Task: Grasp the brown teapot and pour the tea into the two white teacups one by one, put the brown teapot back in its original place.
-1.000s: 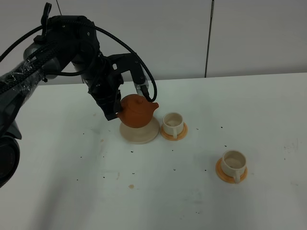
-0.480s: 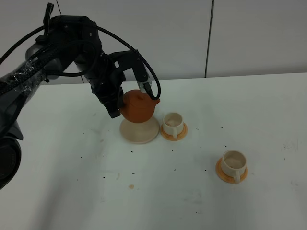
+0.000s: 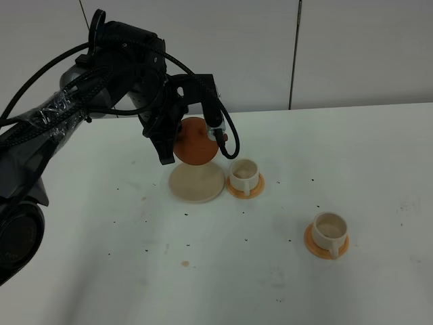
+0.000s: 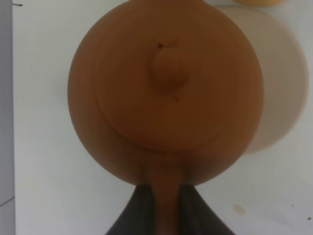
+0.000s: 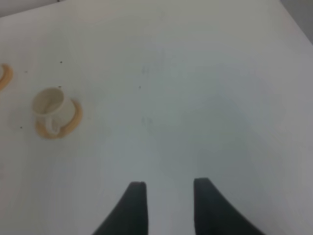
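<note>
Exterior high view: a white worktop [image 3: 352, 135] carries the scene, where the black left arm [image 3: 101, 74], trailing cables, reaches in from the left and holds the brown teapot [image 3: 195, 143] in the air just above the far part of the pale beige saucer [image 3: 196, 184], left of centre. The left jaws are clenched on the teapot's loop handle; the left wrist view shows them pinching it from both sides, with the lid knob [image 4: 169, 68] facing the camera. The right jaws, seen only in the right wrist view, stand released over bare worktop, gripping nothing. Just right of the saucer stands the far white teacup [image 3: 243, 173] on its orange coaster [image 3: 233, 191]. The near white teacup [image 3: 329, 230] sits well apart to the right, on a second orange coaster [image 3: 310, 246]. Both cups stand upright, handles turned toward the near side. A small brownish stain [image 3: 184, 263] and scattered dark specks [image 3: 185, 214] mark the near worktop.
</note>
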Controlling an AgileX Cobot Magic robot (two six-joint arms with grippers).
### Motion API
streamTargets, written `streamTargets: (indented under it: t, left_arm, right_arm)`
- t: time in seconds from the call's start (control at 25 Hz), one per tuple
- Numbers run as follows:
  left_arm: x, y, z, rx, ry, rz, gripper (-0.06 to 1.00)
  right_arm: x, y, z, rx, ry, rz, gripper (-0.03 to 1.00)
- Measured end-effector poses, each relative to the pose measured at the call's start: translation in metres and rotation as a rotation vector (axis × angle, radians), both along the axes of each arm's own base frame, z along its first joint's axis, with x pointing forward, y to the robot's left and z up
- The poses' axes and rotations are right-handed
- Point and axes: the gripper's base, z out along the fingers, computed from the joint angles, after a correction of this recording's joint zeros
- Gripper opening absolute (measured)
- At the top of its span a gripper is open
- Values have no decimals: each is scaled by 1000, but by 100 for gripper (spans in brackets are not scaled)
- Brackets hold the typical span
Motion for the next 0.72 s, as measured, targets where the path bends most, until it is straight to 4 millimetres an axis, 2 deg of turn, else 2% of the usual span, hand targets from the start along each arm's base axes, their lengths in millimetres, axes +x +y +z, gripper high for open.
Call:
streamTargets:
  t: [0.24,0.72]
  left_arm:
    - [0,-1,0,28,-6,-37,18]
    - [-3,-19,2,65,-57,-166,18]
  right_arm:
    - [0,0,0,0,0,0,23]
    - [0,0,0,0,0,0,23]
